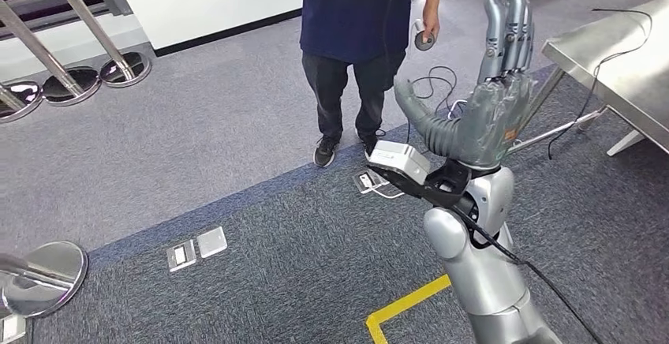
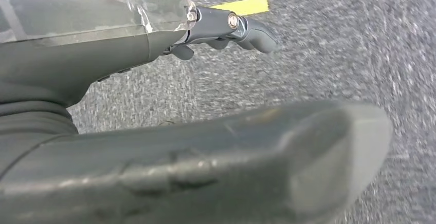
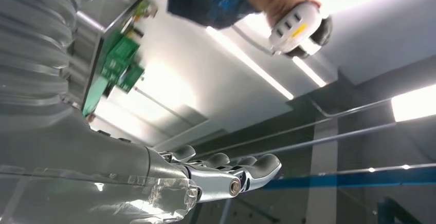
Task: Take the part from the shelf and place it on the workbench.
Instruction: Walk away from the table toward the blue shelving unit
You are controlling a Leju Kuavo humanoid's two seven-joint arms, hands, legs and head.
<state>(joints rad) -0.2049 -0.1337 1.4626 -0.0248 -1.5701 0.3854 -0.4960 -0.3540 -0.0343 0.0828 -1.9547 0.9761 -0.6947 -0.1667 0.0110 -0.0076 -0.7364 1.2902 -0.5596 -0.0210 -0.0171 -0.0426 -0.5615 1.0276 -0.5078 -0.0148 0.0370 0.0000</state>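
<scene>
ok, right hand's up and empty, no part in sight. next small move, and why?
Probably turn toward the shelf first. The right hand is raised with fingers spread, holding nothing; the left hand hangs empty over carpet. Ahead stand a person and one corner of the metal workbench.

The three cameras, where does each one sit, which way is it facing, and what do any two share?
Head view: high on the body, facing down at carpet, a person, the raised right hand.
Left wrist view: behind the left hand, facing carpet and yellow tape.
Right wrist view: behind the right hand, facing up at ceiling.
Shared: person's controller.
</scene>
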